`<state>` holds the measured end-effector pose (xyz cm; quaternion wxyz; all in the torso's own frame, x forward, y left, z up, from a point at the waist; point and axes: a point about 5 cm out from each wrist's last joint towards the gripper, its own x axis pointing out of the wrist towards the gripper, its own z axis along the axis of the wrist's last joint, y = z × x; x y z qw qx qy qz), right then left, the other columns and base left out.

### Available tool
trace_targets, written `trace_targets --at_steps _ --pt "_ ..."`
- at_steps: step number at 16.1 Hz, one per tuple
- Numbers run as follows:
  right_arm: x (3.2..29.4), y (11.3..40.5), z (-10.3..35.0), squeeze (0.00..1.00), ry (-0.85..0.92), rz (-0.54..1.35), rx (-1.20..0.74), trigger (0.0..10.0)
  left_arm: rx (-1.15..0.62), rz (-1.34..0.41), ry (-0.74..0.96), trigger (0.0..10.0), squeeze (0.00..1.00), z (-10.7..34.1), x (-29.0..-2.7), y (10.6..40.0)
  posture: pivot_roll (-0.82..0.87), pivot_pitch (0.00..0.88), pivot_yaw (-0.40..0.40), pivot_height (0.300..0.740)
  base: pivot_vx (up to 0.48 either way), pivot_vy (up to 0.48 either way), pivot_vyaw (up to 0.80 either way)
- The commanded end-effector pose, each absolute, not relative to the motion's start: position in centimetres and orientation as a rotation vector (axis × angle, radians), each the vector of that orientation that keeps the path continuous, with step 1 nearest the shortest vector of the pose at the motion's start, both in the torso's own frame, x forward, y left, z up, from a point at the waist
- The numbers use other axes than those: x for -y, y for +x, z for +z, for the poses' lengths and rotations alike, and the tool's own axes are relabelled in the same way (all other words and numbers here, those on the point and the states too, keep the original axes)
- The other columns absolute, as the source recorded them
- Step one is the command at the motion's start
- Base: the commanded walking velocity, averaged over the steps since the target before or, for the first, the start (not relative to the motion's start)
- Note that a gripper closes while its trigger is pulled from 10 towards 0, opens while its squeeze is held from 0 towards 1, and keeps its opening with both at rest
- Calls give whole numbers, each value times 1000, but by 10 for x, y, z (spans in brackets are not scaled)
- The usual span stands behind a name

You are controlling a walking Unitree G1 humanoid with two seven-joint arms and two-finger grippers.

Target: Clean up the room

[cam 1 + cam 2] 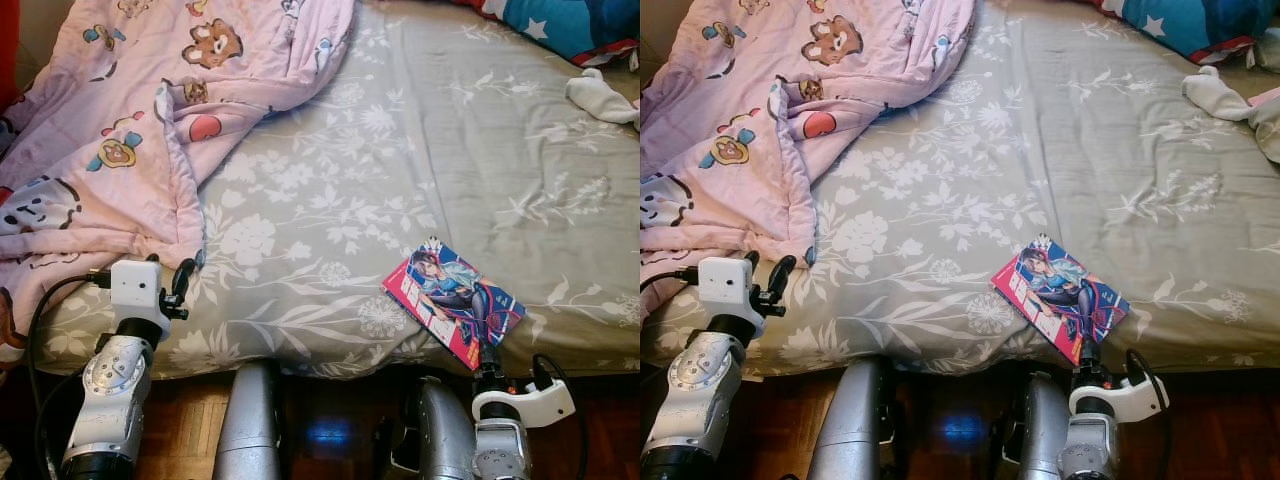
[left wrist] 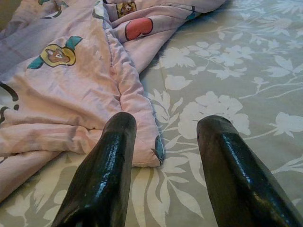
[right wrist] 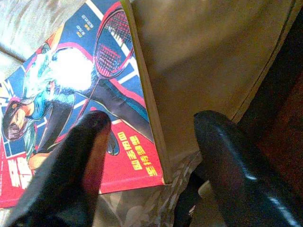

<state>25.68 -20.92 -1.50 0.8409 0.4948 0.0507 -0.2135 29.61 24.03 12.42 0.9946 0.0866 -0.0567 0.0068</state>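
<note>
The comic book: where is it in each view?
Left eye view: comic book at the bed's near edge, lower right.
Right eye view, same spot.
Left wrist view: not in it.
Right wrist view: fills the left, right gripper open over its corner.
Shared landmark: floral sheet.

Soft, even light covers the bed [image 1: 420, 150]; head views are sharp. The floor [image 1: 190, 420] below lies in deep shadow. Glare whitens the book [image 3: 75, 71] cover, and near fingers [image 3: 71, 165] blur.
</note>
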Motion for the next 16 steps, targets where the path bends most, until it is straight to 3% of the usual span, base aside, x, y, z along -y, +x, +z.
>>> trace_targets --at_steps 1,6,7,9,10,11,12,16 --pt "209 246 -25 1000 1064 -492 -144 10000 75 25 193 10000 0 115 -246 291 257 253 13 606 0 0 0" --pt "209 246 -25 1000 1064 -492 -144 10000 75 25 193 10000 0 115 -246 291 257 253 13 606 0 0 0" --pt "214 248 -25 1000 1115 -470 -131 10000 75 27 210 10000 0 115 -249 288 294 312 50 606 0 0 0" --pt "222 254 -18 1000 1150 -385 -56 10000 66 27 235 10000 0 116 -254 281 300 320 57 606 0 0 0" --pt "222 256 -17 820 1142 -382 -65 10000 63 25 239 10000 0 116 -255 280 306 328 63 606 0 0 0" --pt "222 256 -17 820 1139 -379 -67 10000 62 24 240 10000 0 116 -255 279 308 329 64 606 0 0 0" --pt "221 260 -14 0 1136 -357 -58 10000 63 23 241 10000 0 117 -255 279 310 331 65 606 0 0 0" --pt "221 265 -10 0 1155 -313 -29 10000 64 17 242 10000 0 118 -254 277 316 341 71 606 0 0 0"
